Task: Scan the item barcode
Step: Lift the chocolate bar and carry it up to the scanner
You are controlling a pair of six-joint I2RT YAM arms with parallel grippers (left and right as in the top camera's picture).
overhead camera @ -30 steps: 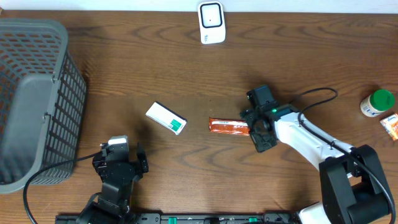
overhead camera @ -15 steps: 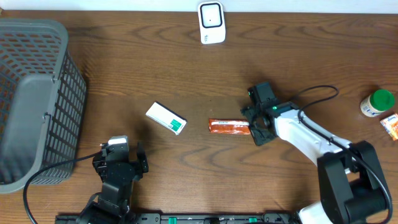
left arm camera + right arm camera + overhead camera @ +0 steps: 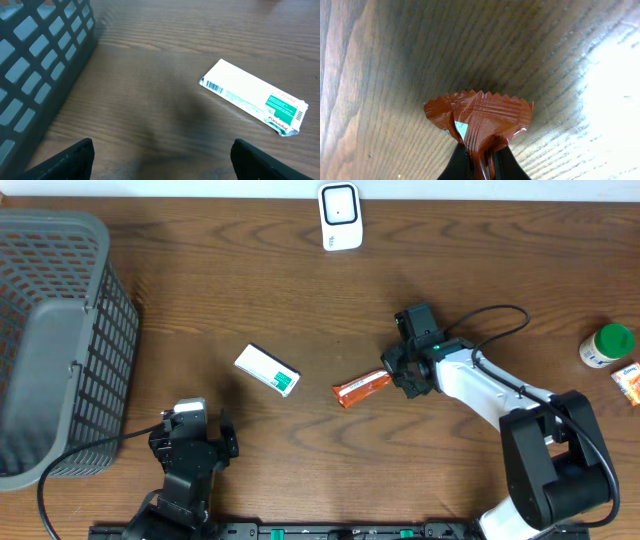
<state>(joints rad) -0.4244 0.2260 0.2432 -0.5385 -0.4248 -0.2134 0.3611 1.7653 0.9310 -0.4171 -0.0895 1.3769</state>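
Pinching crimped end of orange snack bar (image 3: 362,389) in right gripper (image 3: 392,380), well apart from scanner (image 3: 340,217), on its robot-facing side. Holding left gripper (image 3: 160,167) wide open, empty.

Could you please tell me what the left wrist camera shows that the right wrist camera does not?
Only the left wrist view shows the grey basket, the white and green box with its barcode, and the open left gripper. Only the right wrist view shows the orange snack wrapper, its crimped end pinched in the shut right gripper. Both show the wooden table.
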